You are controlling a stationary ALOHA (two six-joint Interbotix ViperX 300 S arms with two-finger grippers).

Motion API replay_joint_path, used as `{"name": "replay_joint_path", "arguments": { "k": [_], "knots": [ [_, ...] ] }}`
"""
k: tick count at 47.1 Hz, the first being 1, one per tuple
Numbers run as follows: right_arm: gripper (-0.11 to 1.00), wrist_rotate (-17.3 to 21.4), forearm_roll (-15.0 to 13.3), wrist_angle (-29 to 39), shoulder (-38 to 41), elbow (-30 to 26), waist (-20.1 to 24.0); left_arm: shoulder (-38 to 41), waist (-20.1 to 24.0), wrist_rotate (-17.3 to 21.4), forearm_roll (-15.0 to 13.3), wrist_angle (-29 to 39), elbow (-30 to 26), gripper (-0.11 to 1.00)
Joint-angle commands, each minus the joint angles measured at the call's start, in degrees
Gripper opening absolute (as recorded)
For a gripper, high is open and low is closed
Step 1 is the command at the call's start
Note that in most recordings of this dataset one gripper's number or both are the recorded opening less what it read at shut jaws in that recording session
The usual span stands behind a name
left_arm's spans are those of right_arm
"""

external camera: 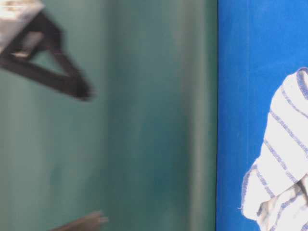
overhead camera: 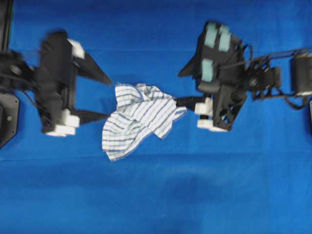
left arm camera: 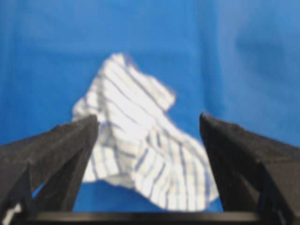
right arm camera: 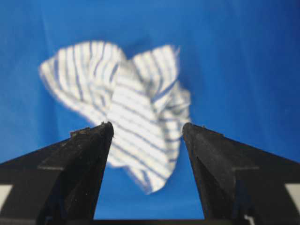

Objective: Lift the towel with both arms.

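Left claw [overhead camera: 108, 99] beside towel [overhead camera: 139, 119], jaws wide.

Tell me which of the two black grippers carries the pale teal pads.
The right gripper, right of the small striped white towel in the overhead view. The left gripper shows only black and white parts.

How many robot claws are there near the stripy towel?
2. The left gripper sits open left of the towel; the right gripper sits open on its right. None seem hidden.

No legible text, label, brand, number or sign anywhere in these views.
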Motion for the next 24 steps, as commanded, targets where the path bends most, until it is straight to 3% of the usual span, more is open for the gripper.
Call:
{"name": "replay_joint_path", "arguments": {
  "k": [1,12,24],
  "knots": [
    [0.64,0.6,-0.1,-4.0,0.7,2.2,-0.1,1.3,-0.2,-0.4,-0.1,-3.6,2.0,0.84],
    [0.64,0.9,0.0,-12.2,6.7,6.6,-0.1,6.3,-0.9,-0.4,-0.2,-9.4,7.0,0.84],
    [0.64,0.9,0.0,-17.1,14.7,7.2,-0.1,13.9,-2.8,-0.4,-0.2,-17.1,10.7,0.84]
  ]
}}
